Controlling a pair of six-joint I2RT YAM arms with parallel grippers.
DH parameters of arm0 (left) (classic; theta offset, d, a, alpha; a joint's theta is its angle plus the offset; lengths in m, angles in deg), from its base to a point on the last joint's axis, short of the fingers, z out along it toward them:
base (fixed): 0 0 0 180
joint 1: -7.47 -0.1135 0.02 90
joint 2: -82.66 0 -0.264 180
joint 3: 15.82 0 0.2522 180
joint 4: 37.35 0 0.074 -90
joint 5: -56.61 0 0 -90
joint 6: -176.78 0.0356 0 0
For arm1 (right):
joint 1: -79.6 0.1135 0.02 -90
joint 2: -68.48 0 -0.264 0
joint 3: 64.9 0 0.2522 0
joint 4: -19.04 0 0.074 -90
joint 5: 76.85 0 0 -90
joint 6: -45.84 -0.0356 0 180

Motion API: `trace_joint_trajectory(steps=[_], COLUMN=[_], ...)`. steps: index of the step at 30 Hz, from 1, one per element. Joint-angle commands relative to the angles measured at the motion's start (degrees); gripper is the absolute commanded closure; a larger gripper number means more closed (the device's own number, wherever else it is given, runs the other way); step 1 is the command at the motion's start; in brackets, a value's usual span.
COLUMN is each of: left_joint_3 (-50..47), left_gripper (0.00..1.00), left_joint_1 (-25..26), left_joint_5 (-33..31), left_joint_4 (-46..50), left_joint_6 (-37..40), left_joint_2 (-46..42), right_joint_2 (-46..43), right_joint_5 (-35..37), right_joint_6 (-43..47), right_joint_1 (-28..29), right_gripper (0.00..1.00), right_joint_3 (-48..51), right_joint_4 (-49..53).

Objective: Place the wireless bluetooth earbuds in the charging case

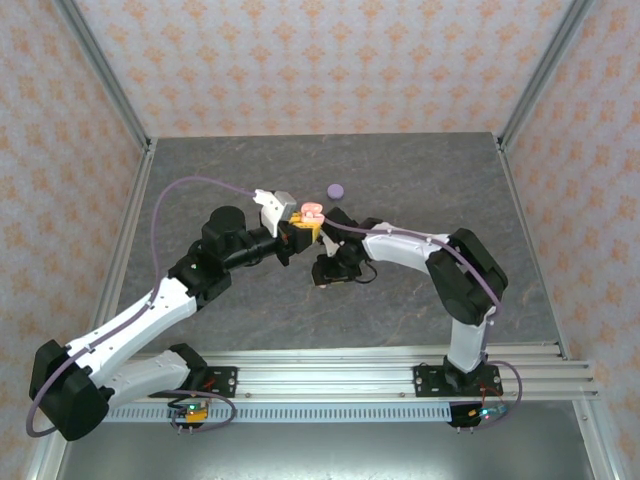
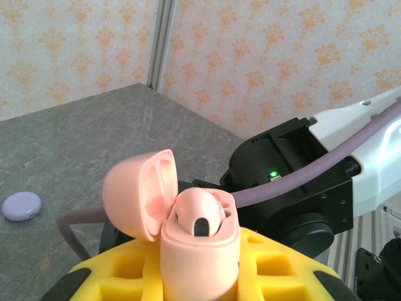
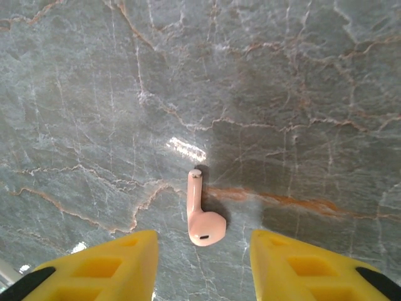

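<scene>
Left gripper (image 2: 200, 279) is clamped tight on a pale pink round plastic charging case (image 2: 200, 257), held upright btwn its yellow fingers (image 2: 279, 269). The lid (image 2: 135, 194) is hinged back to one side. One pale pink stemmed earbud (image 2: 199, 216) sits in the case's well, dark oval spot facing the wrist cam. From the top cam the case (image 1: 312, 212) is up off the grey marbled table (image 1: 420, 170), near its middle.

Right gripper (image 3: 202, 266) points down at the table w/ its fingers (image 3: 106, 266) well apart and nothing held. A second pale pink earbud (image 3: 202, 216) lies flat on the stone – in the gap just ahead of the fingertips, touching neither, stem pointing away.

A flat lilac round case (image 1: 336, 188) rests shut on the table just beyond the pink one – also seen from the left wrist cam (image 2: 21, 205).
</scene>
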Motion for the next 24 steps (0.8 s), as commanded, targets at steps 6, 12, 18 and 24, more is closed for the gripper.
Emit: trace_joint_trajectory(steps=[6, 12, 18, 24], left_joint_3=[-0.77, -0.64, -0.37, -0.35], left_gripper=[0.84, 0.84, 0.84, 0.84], left_joint_1=[0.39, 0.39, 0.39, 0.39], left_joint_5=[-0.9, -1.03, -1.12, -1.03], left_joint_4=[0.39, 0.68, 0.82, 0.72], left_joint_6=[1.24, 1.31, 1.4, 1.24], left_joint_2=[-1.55, -1.55, -1.13, -0.85], right_joint_2=[5.17, 6.05, 5.43, 4.09], right_joint_5=[6.98, 12.39, 20.2, 25.8], right_joint_6=[2.41, 3.15, 5.63, 5.86], right_joint_1=[2.77, 3.04, 3.04, 2.32], right_gripper=[0.57, 0.59, 0.63, 0.64], right_joint_3=[-5.12, -6.03, -6.77, -6.36], right_joint_4=[6.02, 9.46, 14.64, 16.11])
